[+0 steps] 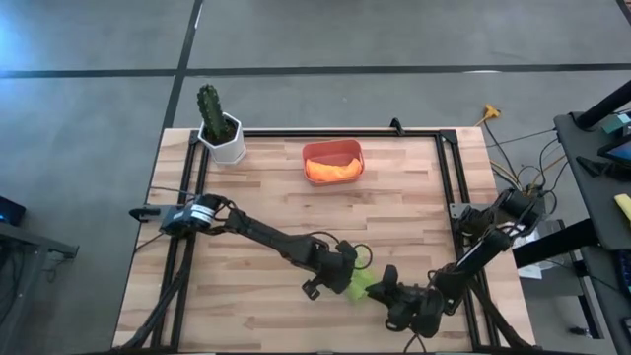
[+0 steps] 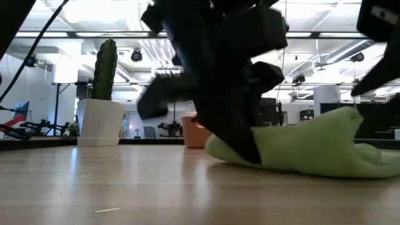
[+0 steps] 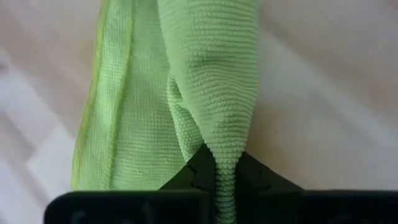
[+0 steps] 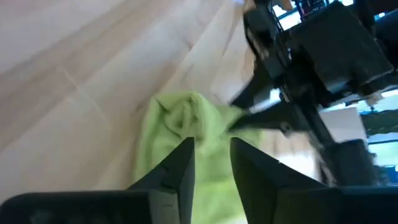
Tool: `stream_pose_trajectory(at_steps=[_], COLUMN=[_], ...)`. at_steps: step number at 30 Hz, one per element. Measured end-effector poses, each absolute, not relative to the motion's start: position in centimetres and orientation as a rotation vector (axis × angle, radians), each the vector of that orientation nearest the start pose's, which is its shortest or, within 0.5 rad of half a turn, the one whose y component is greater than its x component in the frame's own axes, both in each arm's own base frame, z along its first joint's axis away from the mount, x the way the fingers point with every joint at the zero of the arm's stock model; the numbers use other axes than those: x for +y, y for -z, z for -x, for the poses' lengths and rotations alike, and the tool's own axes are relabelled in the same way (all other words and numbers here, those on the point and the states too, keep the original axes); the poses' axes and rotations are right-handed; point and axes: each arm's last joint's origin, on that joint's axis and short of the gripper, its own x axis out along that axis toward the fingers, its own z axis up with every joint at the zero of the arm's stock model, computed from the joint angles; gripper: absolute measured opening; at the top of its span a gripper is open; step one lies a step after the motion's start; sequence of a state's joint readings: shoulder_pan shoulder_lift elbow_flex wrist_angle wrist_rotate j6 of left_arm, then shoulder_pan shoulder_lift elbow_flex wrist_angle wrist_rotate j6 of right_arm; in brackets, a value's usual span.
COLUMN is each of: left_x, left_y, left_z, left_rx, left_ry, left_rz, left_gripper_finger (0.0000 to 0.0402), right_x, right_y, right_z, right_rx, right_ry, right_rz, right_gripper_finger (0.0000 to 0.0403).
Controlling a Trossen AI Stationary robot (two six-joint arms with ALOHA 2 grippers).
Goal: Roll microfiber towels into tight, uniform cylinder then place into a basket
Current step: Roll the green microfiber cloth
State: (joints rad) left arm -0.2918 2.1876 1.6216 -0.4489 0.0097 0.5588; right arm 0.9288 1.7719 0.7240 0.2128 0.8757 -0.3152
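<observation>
High view: the green towel [image 1: 359, 283] lies bunched on the table [image 1: 256, 197], well away from the basket [image 1: 333, 161], which has the orange towel [image 1: 332, 170] inside. The left gripper [image 1: 347, 279] pinches a fold of the green towel. The right gripper [image 4: 210, 163] sits at the towel's other side, fingers a little apart.

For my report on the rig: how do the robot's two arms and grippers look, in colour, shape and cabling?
Both arms are black, built of slim jointed links. The left arm has a white band near its base; thin cables trail beside the right arm. Each gripper, left and right, ends in two flat, dark, tapered fingers.
</observation>
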Motion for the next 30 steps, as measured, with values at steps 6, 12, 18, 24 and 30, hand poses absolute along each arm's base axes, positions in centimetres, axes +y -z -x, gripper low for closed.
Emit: stream_pose_trajectory(at_steps=[6,12,18,24,30], left_x=[-12.9,-11.5,-10.4,-10.5,-10.8], left_y=[-18.2,-18.6,-17.7,-16.4,-16.2], left_z=[-45.2,-45.8,-46.0,-46.6,-48.1], left_rx=[0.914,0.939,0.969,0.984,0.967], left_ry=[0.668,0.702,0.719,0.776,0.821], left_rz=[-0.392,-0.171,-0.096,0.002,0.068], left_gripper_finger=[0.0004,0.0003,0.0004,0.0004,0.0004], right_x=[23.7,24.6,25.1,25.4,25.4], right_y=[-13.7,-14.0,-14.2,-14.8,-14.7], right_z=[-20.4,-21.1,-21.5,-22.3,-23.3], right_rx=[0.518,0.540,0.604,0.601,0.600], right_ry=[-0.173,-0.246,-0.295,-0.361,-0.429], right_rz=[1.054,1.292,1.557,1.654,1.576], right_gripper_finger=[0.0115,0.0127,0.0132,0.0131,0.0131])
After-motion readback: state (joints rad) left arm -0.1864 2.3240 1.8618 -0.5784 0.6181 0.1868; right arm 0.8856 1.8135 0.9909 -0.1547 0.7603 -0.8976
